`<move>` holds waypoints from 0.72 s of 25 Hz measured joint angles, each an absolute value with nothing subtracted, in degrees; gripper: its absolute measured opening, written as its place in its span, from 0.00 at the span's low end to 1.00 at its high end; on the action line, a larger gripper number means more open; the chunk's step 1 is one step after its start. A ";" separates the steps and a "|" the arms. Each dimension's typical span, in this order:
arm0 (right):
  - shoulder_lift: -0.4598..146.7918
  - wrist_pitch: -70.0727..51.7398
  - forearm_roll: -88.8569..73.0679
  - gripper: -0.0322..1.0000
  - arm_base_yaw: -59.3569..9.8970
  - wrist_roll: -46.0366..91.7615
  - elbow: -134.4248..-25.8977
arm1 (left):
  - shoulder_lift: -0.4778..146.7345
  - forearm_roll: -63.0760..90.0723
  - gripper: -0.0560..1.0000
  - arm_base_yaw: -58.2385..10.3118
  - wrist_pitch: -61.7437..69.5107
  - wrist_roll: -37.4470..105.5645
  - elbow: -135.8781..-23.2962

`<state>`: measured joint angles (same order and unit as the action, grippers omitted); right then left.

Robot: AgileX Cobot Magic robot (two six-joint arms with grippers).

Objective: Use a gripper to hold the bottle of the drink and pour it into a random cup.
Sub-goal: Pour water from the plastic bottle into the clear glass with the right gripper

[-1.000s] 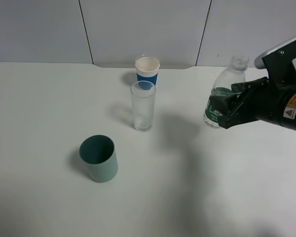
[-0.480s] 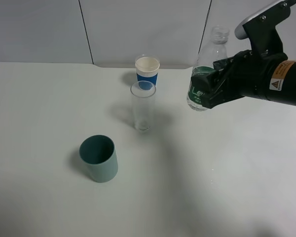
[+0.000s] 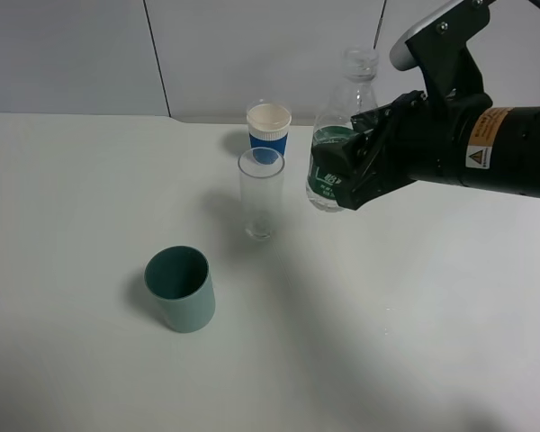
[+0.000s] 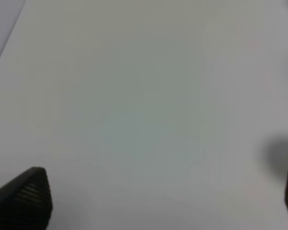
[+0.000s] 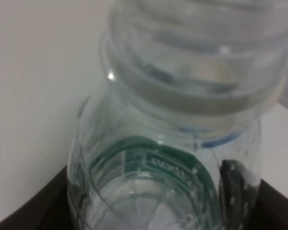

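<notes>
Above the worktop [image 3: 414, 342], to the right of the tall glass tumbler [image 3: 261, 193] in the high view, the small clear plastic bottle [image 3: 340, 117] hangs in the air, pinched by the right end effector [image 3: 351, 171]. Its black fingers are pressed on the two sides of the dark green label, about the middle of the body. The bottle stands nearly upright, with the neck leaning a little, and its mouth carries no cap. It is near the tumbler but apart from it, and the mouth is not over the rim. I judge the bottle as light and thin-walled: it will give under a hard squeeze and could push liquid out of the open neck, so the hold at the label band, below the ribbed shoulders, seems the right place. The smooth label may slip when the bottle is tipped. How much drink is inside I cannot read; the right wrist view shows only the ribbed bottle [image 5: 173, 143] very close. The tumbler is narrow and of glass, so I expect a bump can tip it. The left end effector [image 4: 158, 196] is spread, with nothing between its fingers [image 4: 26, 196]. A blue cup [image 3: 268, 130] and a teal cup [image 3: 180, 288] stand aside.
</notes>
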<state>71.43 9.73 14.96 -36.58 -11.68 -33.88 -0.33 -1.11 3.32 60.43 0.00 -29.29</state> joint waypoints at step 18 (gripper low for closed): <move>71.54 -1.73 13.87 0.58 -40.42 -13.99 -41.52 | -0.33 -1.11 0.98 3.32 60.43 0.00 -29.29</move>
